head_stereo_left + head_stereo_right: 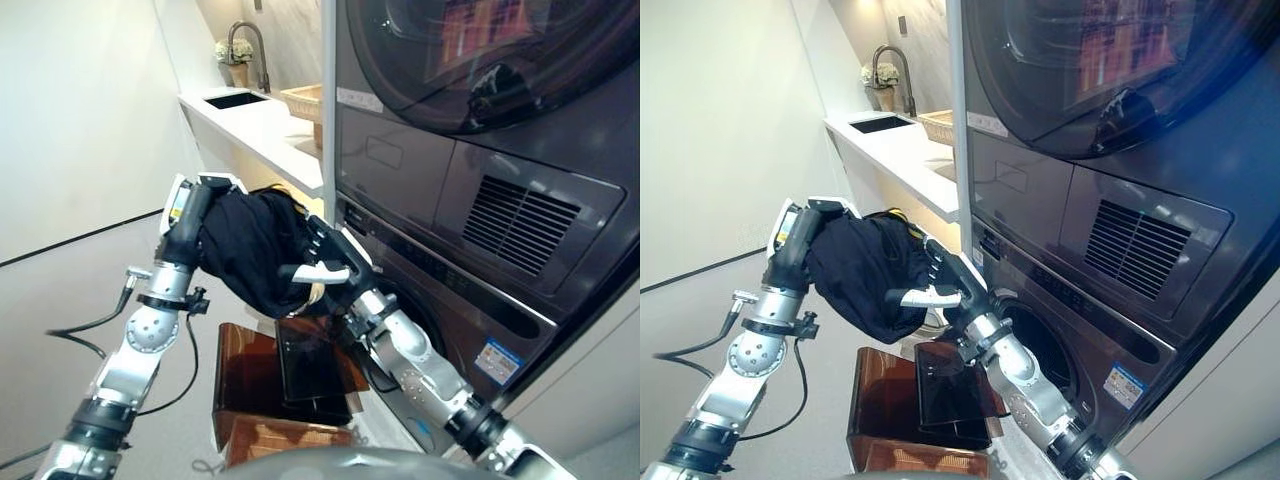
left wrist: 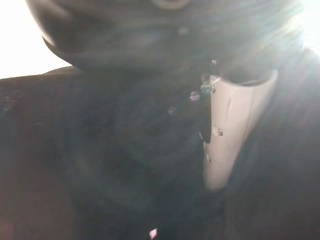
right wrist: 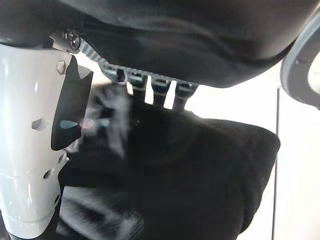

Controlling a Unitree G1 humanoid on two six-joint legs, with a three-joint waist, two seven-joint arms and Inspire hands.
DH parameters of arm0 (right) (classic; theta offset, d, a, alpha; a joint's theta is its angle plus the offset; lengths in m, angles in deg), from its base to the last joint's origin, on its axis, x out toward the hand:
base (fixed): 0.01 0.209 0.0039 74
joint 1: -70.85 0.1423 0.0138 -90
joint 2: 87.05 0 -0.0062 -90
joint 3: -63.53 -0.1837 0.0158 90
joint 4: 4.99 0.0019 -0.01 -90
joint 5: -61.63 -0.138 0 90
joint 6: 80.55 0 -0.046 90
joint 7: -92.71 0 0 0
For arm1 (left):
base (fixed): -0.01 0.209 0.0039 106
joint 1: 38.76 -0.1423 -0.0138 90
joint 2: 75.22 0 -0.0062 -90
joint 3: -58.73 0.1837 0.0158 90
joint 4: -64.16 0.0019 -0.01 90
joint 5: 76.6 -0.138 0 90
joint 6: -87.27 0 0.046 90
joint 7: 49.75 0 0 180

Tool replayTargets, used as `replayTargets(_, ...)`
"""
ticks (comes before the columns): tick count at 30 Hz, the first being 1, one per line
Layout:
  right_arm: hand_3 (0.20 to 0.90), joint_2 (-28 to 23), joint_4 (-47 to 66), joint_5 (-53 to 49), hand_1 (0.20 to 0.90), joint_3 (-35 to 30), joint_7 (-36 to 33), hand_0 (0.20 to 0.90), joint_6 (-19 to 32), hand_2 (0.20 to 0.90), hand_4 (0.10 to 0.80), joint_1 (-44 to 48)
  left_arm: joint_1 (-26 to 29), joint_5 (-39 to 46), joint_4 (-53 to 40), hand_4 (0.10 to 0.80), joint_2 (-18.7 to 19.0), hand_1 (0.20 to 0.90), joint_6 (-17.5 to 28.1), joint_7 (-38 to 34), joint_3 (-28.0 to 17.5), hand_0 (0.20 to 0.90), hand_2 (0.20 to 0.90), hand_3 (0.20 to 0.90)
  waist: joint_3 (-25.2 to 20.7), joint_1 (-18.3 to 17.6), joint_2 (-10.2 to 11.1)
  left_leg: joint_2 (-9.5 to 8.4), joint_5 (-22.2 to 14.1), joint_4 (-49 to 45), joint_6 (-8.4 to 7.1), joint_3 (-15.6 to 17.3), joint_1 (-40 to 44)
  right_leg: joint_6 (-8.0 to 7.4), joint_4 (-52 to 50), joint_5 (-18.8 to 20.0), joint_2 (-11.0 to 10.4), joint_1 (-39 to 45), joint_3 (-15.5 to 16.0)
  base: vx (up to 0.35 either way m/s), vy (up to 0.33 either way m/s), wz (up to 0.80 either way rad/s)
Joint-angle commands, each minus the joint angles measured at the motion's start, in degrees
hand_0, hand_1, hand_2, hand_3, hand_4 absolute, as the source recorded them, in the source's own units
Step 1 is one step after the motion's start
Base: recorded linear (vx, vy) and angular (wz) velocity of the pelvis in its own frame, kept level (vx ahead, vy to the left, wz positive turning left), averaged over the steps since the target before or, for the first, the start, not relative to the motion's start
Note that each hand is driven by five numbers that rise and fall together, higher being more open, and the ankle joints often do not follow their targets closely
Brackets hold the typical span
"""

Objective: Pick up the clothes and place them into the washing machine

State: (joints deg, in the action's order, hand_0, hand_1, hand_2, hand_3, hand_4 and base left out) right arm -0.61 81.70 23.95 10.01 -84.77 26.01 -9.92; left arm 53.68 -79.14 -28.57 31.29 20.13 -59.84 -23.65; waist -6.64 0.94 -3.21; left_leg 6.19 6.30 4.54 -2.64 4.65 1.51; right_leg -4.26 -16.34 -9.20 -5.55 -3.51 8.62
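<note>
Black clothes [image 1: 248,250] bundled in the air between both arms, left robot hand [image 1: 200,205] buried in cloth, grip unreadable, right robot hand [image 1: 325,262] open against the bundle, stacked washing machine [image 1: 480,240] just beside, brown basket [image 1: 270,385] on floor below, white table [image 1: 255,125] with sink [image 1: 235,98] behind.

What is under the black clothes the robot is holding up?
Below the black clothes sits a brown see-through basket on the floor, with a dark panel lying in it. The basket's bottom is mostly covered, so anything else inside stays hidden.
</note>
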Motion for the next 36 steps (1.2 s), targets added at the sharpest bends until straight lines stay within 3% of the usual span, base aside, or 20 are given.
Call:
replayTargets(1, 0.900, 5.41, 0.93, -2.05, 0.900, 0.16, 1.34, 0.900, 7.24, 0.900, 0.800, 7.63, 7.56, 2.08, -6.13, 0.300, 4.01, 0.200, 6.69, -2.05, -0.48, 0.200, 0.200, 0.200, -4.22, -0.38, 3.55, -2.04, -2.79, -0.41, -1.24, 1.23, -2.36, -2.73, 15.23, 8.82, -2.59, 2.52, 0.36, 0.000, 0.000, 0.00)
replayTargets(35, 0.900, 5.79, 2.35, -4.10, 0.900, 1.61, 2.35, 0.900, 7.19, 0.900, 0.800, 8.35, 9.19, 1.81, -6.81, 0.300, 4.56, 0.200, 6.52, -2.61, -0.11, 0.200, 0.200, 0.200, -4.09, -0.42, 3.54, -2.04, -2.95, -0.42, -1.11, 1.20, -2.24, -2.74, 15.31, 8.79, -2.61, 2.55, 0.30, 0.000, 0.000, 0.00)
replayTargets(36, 0.573, 5.70, 2.40, -4.17, 0.573, 1.66, 2.40, 0.573, 7.17, 0.573, 0.567, 8.39, 9.24, 1.80, -6.82, 0.300, 4.56, 0.200, 6.53, -2.61, -0.08, 0.200, 0.200, 0.200, -4.09, -0.42, 3.55, -2.04, -2.96, -0.41, -1.11, 1.19, -2.25, -2.75, 15.31, 8.80, -2.61, 2.57, 0.28, 0.000, 0.000, 0.00)
